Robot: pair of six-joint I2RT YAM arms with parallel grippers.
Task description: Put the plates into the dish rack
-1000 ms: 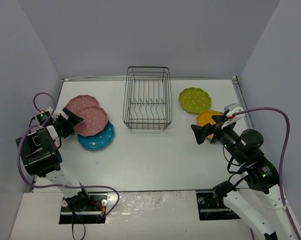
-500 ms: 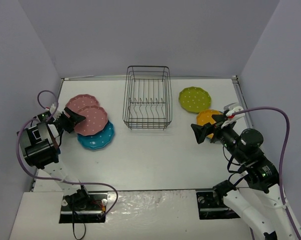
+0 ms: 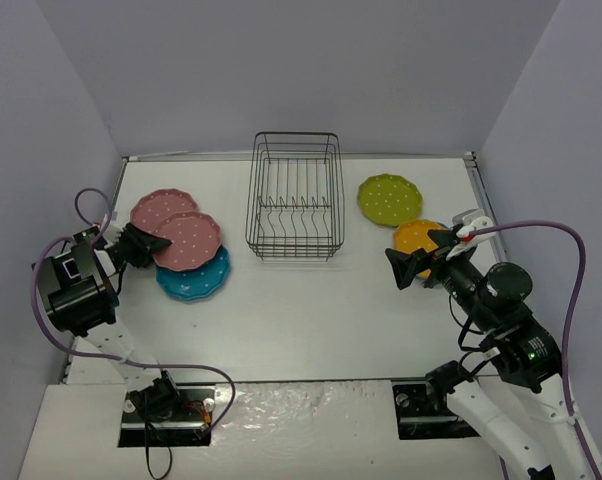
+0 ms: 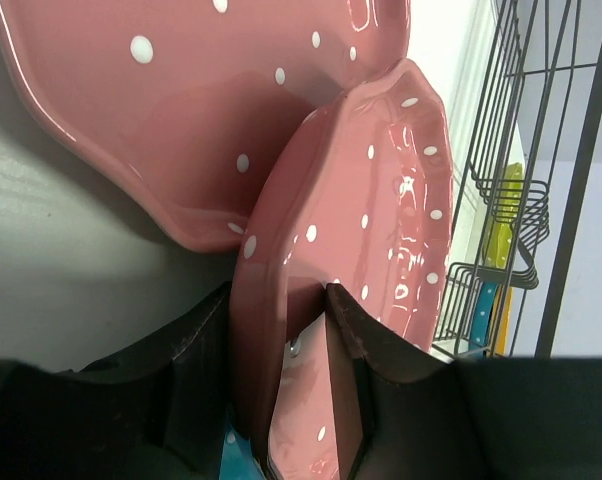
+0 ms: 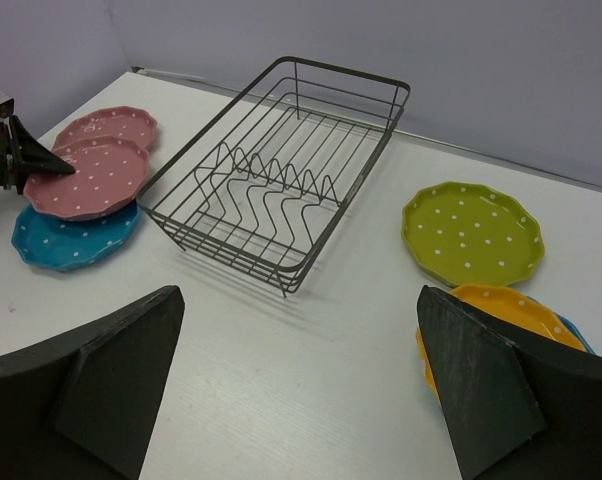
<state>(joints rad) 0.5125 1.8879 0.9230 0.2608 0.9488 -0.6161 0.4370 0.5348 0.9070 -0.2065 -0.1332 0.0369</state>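
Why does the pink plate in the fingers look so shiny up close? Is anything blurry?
Left wrist view: light bounces off the glossy held pink plate as white streaks. Top view: even light, and the rack looks sharp.

**Nothing legible on my feeds**

I can read no word, label, brand or number in any of my three views. The only marks are white polka dots, as on the nearer pink plate [image 4: 381, 230] at my left wrist camera: pattern, not writing.

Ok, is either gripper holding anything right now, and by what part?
The left gripper pinches the upper pink plate by its rim; the right gripper holds nothing.
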